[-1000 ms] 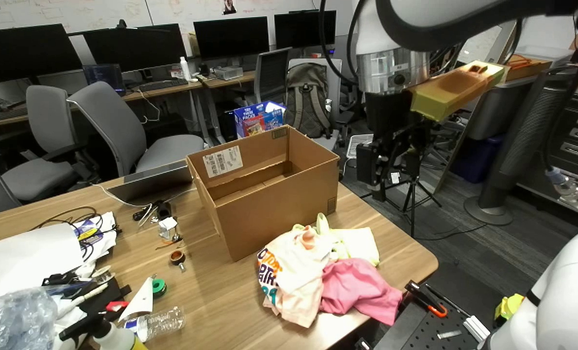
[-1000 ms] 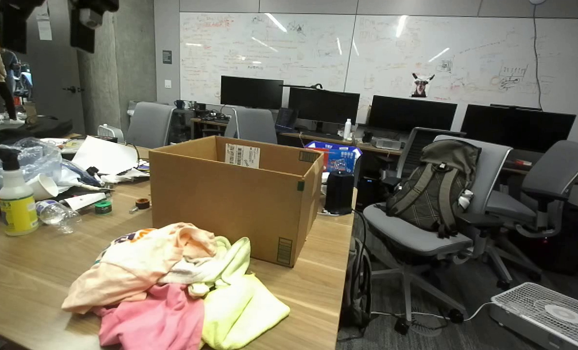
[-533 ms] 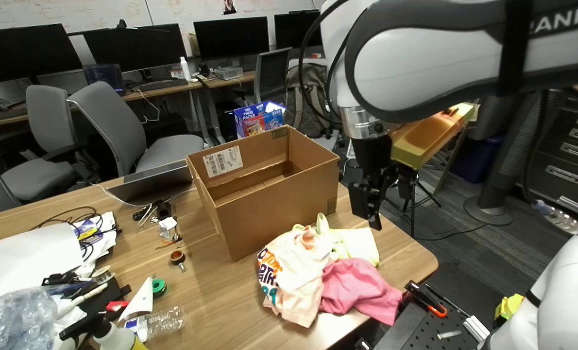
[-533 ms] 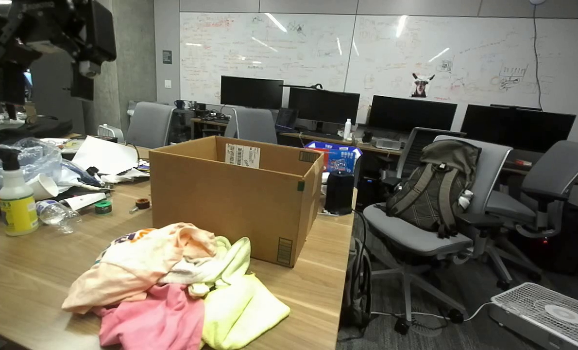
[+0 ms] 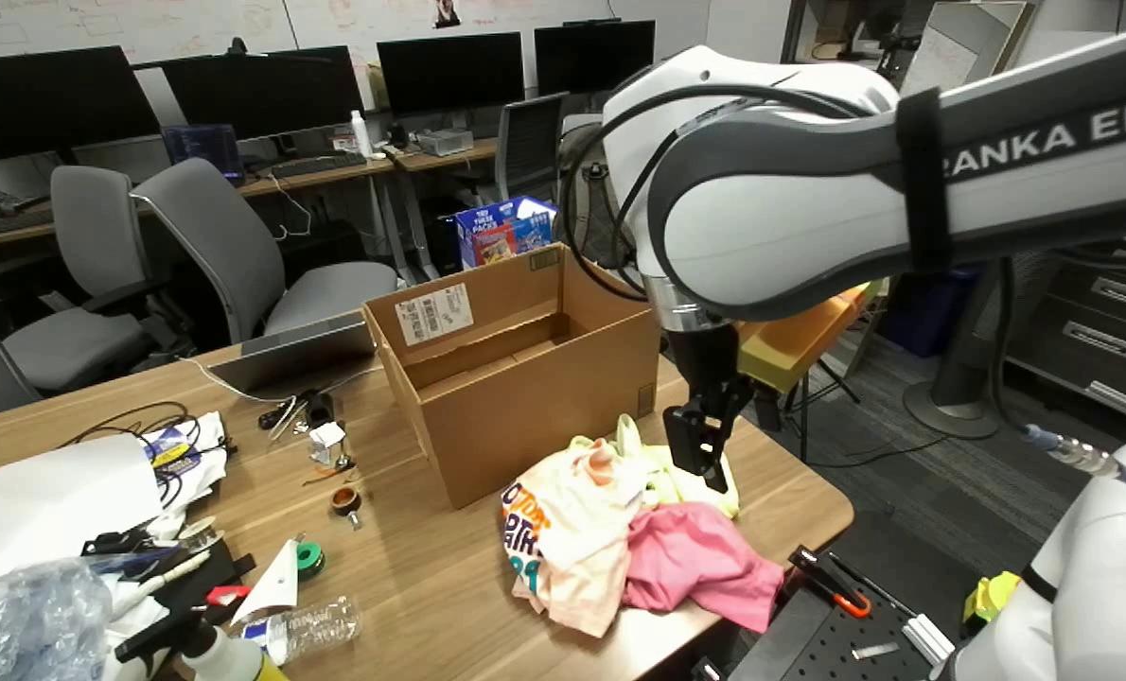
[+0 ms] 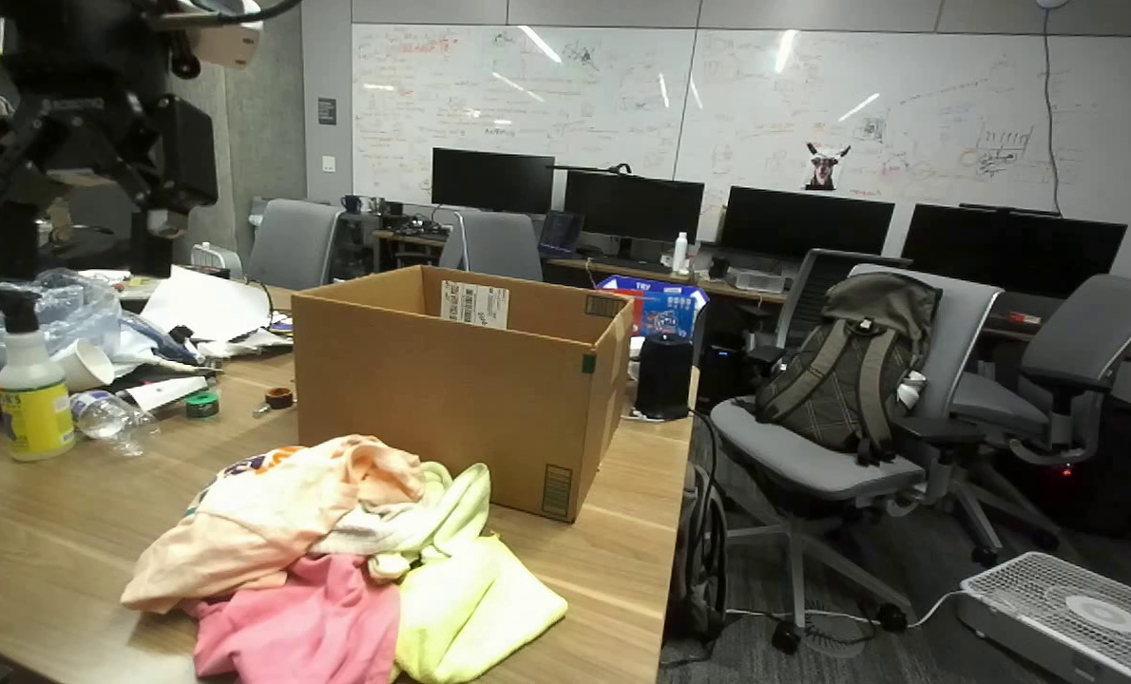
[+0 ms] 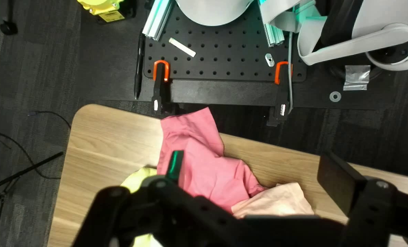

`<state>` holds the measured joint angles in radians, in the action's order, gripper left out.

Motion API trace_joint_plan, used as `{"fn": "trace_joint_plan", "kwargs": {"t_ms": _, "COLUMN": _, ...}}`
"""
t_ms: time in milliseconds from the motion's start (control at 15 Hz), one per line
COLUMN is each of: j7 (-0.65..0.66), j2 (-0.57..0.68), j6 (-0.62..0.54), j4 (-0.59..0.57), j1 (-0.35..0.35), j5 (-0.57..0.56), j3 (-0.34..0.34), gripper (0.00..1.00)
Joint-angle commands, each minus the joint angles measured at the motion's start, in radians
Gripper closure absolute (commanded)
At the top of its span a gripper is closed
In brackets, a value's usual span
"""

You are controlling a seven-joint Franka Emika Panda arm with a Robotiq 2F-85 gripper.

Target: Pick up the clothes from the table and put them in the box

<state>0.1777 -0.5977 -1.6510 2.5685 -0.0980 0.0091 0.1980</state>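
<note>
In an exterior view, from left to right, a plastic bag (image 5: 28,619) fills the lower left corner, with white paper (image 5: 52,487) above it. Then come a spray bottle (image 5: 227,657), a water bottle (image 5: 317,624) on its side and a green roll (image 5: 309,560). Wood of the table (image 5: 421,577) shows between these and the clothes (image 5: 641,530). The box (image 5: 544,407) is in the middle, open on top, its tall wall just beside the clothes; I can't tell if they touch. The peach shirt (image 5: 577,549) lies first, then the yellow cloth (image 5: 684,489) and the pink cloth (image 5: 700,563), which pokes past the table's edge. The gripper (image 6: 83,261) hangs in the air, pointing down; in the wrist view its fingers (image 7: 341,181) are spread wide. The arm (image 5: 809,208) fills the upper right, and a clamp (image 5: 817,572) sits at the lower right, just past the edge, near the pink cloth.
</note>
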Motion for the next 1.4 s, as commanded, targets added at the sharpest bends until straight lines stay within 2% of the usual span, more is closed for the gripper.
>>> {"fn": "trace_joint_plan", "kwargs": {"t_ms": 0, "j7": 0.023, "j2": 0.07, "j6": -0.102, "j4": 0.008, "j1": -0.023, "j5": 0.026, "j3": 0.008, "gripper": 0.0}}
{"fn": "trace_joint_plan", "kwargs": {"t_ms": 667, "j7": 0.094, "j2": 0.344, "j6": -0.427, "j4": -0.046, "j1": -0.035, "j5": 0.025, "j3": 0.025, "gripper": 0.0}}
{"fn": "trace_joint_plan", "kwargs": {"t_ms": 1333, "j7": 0.179, "j2": 0.548, "j6": -0.637, "j4": -0.128, "j1": -0.039, "j5": 0.008, "j3": 0.017, "gripper": 0.0}}
